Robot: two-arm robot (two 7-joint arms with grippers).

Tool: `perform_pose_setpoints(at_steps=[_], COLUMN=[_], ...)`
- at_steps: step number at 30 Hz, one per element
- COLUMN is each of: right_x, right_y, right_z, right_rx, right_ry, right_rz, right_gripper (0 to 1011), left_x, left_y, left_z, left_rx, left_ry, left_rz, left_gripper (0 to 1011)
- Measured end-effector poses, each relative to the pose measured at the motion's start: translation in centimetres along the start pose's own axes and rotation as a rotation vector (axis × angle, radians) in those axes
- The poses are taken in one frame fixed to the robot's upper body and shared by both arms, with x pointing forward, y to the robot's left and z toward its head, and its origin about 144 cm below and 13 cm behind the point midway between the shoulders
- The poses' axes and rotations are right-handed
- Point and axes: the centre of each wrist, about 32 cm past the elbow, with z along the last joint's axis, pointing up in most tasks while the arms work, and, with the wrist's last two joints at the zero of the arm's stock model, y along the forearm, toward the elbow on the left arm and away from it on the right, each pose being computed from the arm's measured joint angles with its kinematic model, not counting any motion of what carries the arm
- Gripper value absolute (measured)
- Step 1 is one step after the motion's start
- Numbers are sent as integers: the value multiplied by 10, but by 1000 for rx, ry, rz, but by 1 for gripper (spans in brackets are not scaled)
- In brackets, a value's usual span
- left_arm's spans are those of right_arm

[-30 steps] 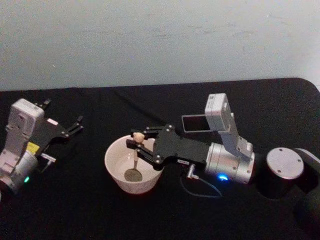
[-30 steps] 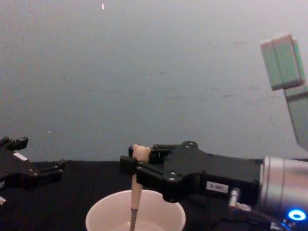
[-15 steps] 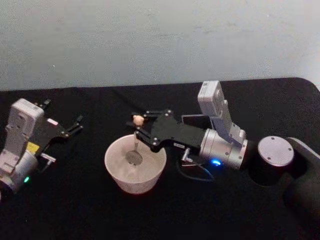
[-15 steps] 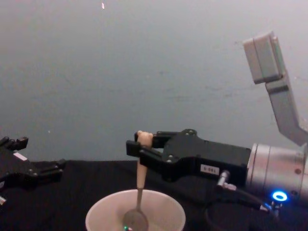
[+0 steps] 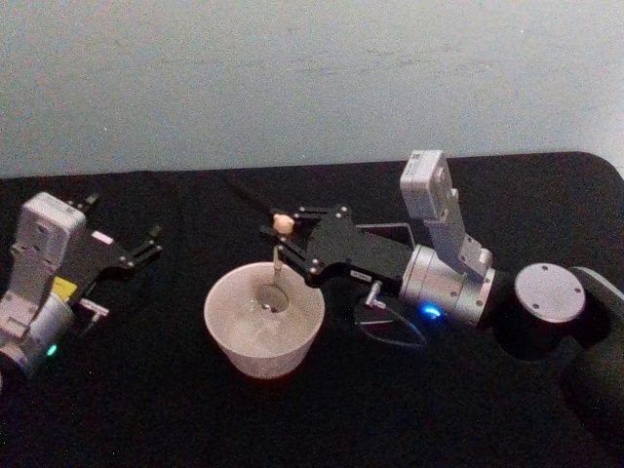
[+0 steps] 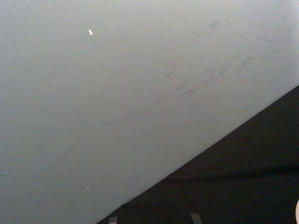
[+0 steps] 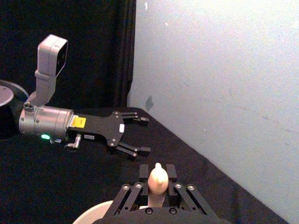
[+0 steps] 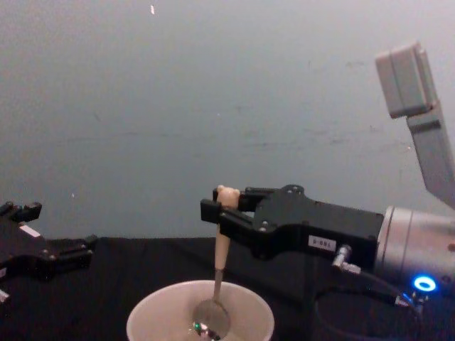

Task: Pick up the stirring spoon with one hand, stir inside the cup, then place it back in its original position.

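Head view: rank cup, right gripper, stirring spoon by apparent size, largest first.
1. cup: broadest footprint.
2. right gripper: longer but slimmer. It sits higher, nearer the camera, so its rank against the cup is unsure.
3. stirring spoon: thin, with its bowl inside the cup.

wall [image 5: 312,78]: pale grey, scuffed | table [image 5: 146,409]: black cloth | curtain [image 7: 93,51]: dark

The small white label [image 8: 321,244] on the right tool [image 8: 225,206] is illegible.
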Motion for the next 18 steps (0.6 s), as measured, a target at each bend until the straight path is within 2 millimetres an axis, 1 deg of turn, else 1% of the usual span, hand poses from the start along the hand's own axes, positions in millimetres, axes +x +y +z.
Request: perform_pose_setpoints(at_steps=[5, 9, 15, 18], right_x=[1, 5, 14, 17], right_y=[-3, -8, -18, -21], right_z=[5, 13, 32, 38], right_rx=[17, 40, 97, 113], right_ry=[-7, -15, -37, -47], right_rz=[6, 20, 27, 26], right_gripper=[214, 214, 214, 214], left_x=[0, 0, 0, 0], left_y=[0, 0, 0, 0], left_z=[0, 0, 0, 0], left_rx=[0, 0, 0, 0], left_ry=[0, 0, 0, 0], left_rz=[0, 0, 0, 0], left_gripper=[1001, 1001, 1001, 1001])
